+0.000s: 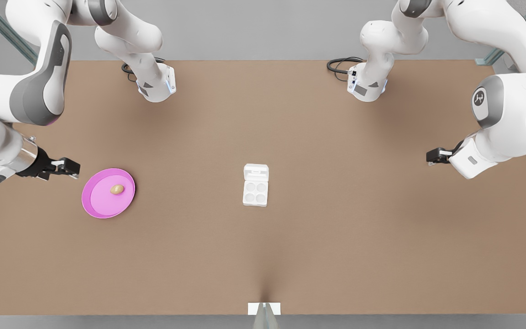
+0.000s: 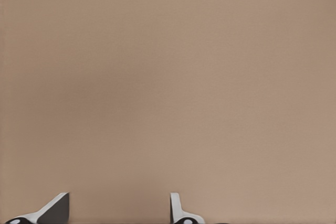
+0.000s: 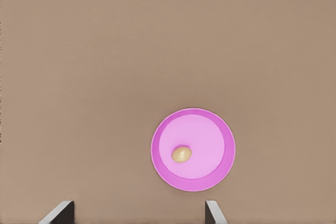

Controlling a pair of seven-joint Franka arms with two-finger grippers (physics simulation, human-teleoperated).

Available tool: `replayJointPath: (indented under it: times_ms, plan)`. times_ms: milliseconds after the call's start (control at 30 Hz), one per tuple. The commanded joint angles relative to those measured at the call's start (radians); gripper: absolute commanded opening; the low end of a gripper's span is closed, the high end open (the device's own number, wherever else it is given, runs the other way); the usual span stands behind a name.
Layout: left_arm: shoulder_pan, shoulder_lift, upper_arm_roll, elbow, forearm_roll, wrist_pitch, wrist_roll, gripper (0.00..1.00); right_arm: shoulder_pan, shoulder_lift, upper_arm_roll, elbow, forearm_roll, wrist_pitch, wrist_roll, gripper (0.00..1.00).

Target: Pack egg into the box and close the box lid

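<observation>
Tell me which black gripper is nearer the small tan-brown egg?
The right gripper, beside the round pink plate holding the egg; the left gripper is far off.

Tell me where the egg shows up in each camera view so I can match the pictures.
Front view: the egg lies on the pink plate, on the front view's left, near the right gripper, which is open.
Right wrist view: the egg sits slightly off-centre on the plate, ahead of the fingertips.
Left wrist view: bare brown table past the open left gripper.
Shared landmark: the pink plate.
</observation>
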Motion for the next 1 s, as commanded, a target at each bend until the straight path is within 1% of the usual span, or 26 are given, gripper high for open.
replayJointPath:
  times_ms: [0, 33, 67, 133, 167, 200, 233, 267, 300, 400, 567, 667, 767, 967]
  plan:
    - [0.0, -0.001, 0.0, 0.0, 0.002, 0.0, 0.0, 1.0, 0.002, 0.003, 0.0, 0.0, 0.0, 0.0, 0.0, 1.0]
    - [0.0, -0.001, 0.0, 0.0, 0.002, 0.0, 0.0, 1.0, -0.004, 0.02, 0.002, -0.002, 0.006, -0.011, -0.02, 1.0]
    - [0.0, -0.001, 0.0, 0.0, 0.002, -0.002, 0.002, 1.0, -0.006, 0.018, 0.0, -0.043, 0.005, 0.01, -0.256, 1.0]
    - [0.0, -0.001, 0.0, 0.0, 0.002, 0.0, 0.0, 1.0, -0.017, -0.02, -0.002, -0.216, -0.031, 0.161, -0.624, 1.0]
    - [0.0, -0.001, 0.0, 0.0, 0.002, 0.0, 0.002, 1.0, -0.017, -0.057, -0.003, -0.336, -0.055, 0.271, -0.769, 1.0]
    - [0.0, -0.001, 0.0, -0.002, 0.002, -0.002, 0.002, 1.0, -0.015, -0.08, -0.002, -0.428, -0.066, 0.339, -0.847, 1.0]
    - [0.0, -0.011, 0.0, -0.038, 0.002, 0.009, 0.002, 1.0, -0.015, -0.075, -0.002, -0.476, -0.066, 0.392, -0.937, 1.0]
    - [0.0, -0.015, 0.0, -0.043, 0.002, 0.014, 0.002, 1.0, -0.014, -0.069, -0.002, -0.522, -0.066, 0.414, -0.985, 1.0]
    - [0.0, -0.016, 0.0, -0.043, 0.002, 0.014, 0.002, 1.0, -0.014, -0.067, 0.0, -0.594, -0.066, 0.475, -1.03, 1.0]
    - [0.0, -0.018, 0.0, -0.043, 0.002, 0.014, 0.002, 1.0, -0.014, -0.057, 0.002, -0.703, -0.063, 0.592, -1.263, 1.0]
    - [0.0, -0.016, 0.0, -0.043, 0.002, 0.014, 0.002, 1.0, -0.06, -0.011, 0.0, -0.813, -0.063, 0.79, -1.45, 1.0]
    - [0.0, -0.016, 0.0, -0.044, 0.002, 0.014, 0.002, 1.0, -0.063, -0.014, 0.0, -0.865, -0.063, 0.793, -1.511, 1.0]
    - [0.0, -0.016, 0.0, -0.044, 0.002, 0.014, 0.002, 1.0, -0.098, -0.003, 0.0, -0.944, -0.063, 0.915, -1.556, 1.0]
    - [0.0, -0.013, 0.0, -0.044, 0.002, 0.015, 0.002, 1.0, -0.11, 0.06, -0.002, -0.934, -0.064, 0.997, -1.599, 1.0]
